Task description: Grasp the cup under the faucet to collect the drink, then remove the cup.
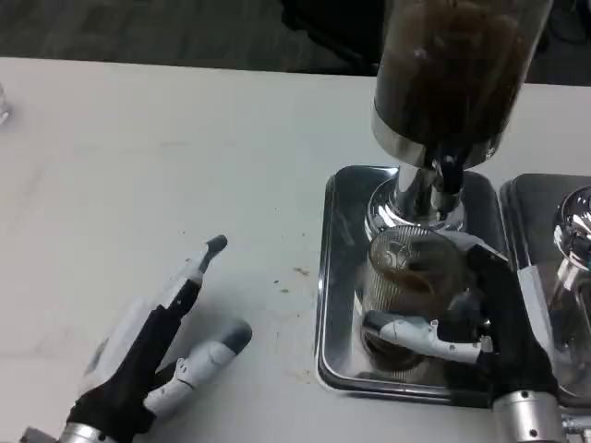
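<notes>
A clear ribbed cup (404, 277) with brown drink in it stands on the steel drip tray (337, 277), just in front of the black faucet (448, 180) of the drink dispenser (452, 69). My right hand (471, 323) grips the cup from the right, with a white finger across its front near the base. My left hand (157, 346) is held open above the white table at lower left, fingers spread, far from the cup.
A second steel tray (531, 221) with another shiny dispenser base (574, 221) stands at the right edge. Small brown drips (297, 273) mark the table left of the tray. Bare white table stretches to the left and back.
</notes>
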You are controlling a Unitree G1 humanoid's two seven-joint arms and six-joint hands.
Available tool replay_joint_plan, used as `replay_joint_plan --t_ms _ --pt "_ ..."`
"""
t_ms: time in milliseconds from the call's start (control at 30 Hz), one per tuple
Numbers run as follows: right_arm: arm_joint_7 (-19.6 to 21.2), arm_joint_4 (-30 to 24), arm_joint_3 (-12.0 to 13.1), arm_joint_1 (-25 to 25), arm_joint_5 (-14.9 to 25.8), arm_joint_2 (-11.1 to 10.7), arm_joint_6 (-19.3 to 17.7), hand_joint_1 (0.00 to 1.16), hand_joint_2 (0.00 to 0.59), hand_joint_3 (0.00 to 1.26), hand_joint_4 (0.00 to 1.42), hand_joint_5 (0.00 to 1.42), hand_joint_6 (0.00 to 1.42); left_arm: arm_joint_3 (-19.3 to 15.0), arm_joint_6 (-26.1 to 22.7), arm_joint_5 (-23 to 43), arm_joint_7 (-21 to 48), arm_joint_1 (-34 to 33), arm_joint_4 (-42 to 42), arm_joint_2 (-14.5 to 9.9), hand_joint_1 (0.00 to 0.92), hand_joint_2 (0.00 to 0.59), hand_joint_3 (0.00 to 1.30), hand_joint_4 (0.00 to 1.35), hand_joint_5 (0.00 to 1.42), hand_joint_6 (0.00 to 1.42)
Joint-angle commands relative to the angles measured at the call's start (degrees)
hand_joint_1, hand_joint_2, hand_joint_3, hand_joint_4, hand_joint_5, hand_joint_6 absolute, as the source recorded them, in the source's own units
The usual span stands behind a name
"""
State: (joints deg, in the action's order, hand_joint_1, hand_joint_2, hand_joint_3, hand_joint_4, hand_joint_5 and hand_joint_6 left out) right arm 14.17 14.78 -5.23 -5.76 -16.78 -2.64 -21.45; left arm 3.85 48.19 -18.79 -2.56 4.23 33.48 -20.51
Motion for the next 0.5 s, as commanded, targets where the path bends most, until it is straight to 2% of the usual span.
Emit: replay_joint_plan --t_ms 33,500 --pt "1.0 -4.0 0.4 -1.0 -0.2 0.3 -1.0 1.11 0.107 0.83 0.88 0.96 1.22 0.8 0.1 -0.1 0.8 -0.4 0.7 -0.7 0.000 0.140 0.01 0.00 0.00 0.00" --pt "0.2 -10.2 0.4 -6.2 -0.3 -0.5 -1.8 1.09 0.117 0.83 0.89 0.97 1.25 1.4 0.8 -3.1 -0.4 0.0 -1.8 -2.7 0.000 0.126 0.01 0.00 0.00 0.00"
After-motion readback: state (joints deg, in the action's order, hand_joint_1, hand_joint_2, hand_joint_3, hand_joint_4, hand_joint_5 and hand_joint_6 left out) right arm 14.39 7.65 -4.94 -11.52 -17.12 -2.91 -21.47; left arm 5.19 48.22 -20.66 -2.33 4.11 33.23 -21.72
